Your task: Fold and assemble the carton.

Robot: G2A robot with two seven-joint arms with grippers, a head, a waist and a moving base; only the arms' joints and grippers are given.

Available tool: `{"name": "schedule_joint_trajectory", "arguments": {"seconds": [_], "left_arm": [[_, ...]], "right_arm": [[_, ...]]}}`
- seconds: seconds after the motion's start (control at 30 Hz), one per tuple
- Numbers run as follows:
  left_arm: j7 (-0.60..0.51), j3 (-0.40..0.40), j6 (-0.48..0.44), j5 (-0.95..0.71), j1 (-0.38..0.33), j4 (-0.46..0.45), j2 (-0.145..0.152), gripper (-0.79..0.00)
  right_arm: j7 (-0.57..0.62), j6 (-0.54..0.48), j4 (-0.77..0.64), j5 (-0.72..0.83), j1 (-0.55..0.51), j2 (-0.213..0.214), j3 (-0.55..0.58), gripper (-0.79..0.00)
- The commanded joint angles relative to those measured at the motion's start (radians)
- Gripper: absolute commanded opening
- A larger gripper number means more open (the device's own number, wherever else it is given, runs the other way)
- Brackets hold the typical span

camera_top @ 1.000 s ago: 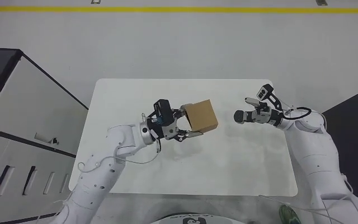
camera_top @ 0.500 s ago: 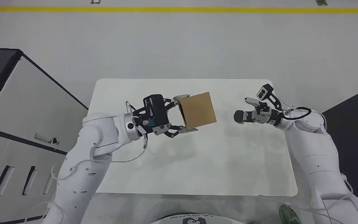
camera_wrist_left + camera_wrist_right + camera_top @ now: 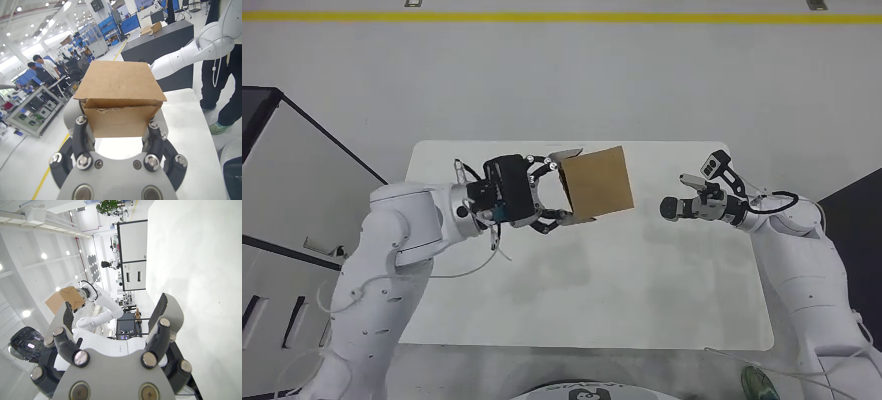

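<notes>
Left claw (image 3: 554,191), pinching carton (image 3: 598,182) by near end, raises it higher above tabletop (image 3: 642,290) and draws it back. Right claw (image 3: 674,195) spread, unmoved, well apart. Likely presenting carton for flap folding.

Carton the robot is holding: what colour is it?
Plain brown cardboard. The carton shows best in the left wrist view, held by the left gripper.

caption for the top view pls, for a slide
Left gripper holds the carton over the white table; right gripper hangs open off to the side.
</notes>
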Motion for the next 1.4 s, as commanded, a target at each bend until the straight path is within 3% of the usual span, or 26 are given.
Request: {"name": "schedule_joint_trajectory", "arguments": {"seconds": [0.0, 0.17, 0.27, 1.37], "left_arm": [[0.003, -0.002, -0.026, -0.032, -0.057, 0.012, 0.001, -0.785], [-0.005, -0.004, -0.045, -0.144, -0.135, 0.024, 0.011, -0.785], [-0.025, -0.005, -0.045, -0.182, -0.134, -0.001, 0.022, -0.785], [-0.024, -0.011, -0.045, -0.177, -0.140, -0.004, 0.025, -0.785]], "right_arm": [[0.000, 0.000, 0.000, 0.000, 0.000, 0.000, 0.000, 0.000], [0.000, 0.000, 0.000, 0.000, 0.000, 0.000, 0.000, 0.000], [0.000, 0.000, 0.000, 0.000, 0.000, 0.000, 0.000, 0.000], [0.000, 0.000, 0.000, 0.000, 0.000, 0.000, 0.000, 0.000]]}}
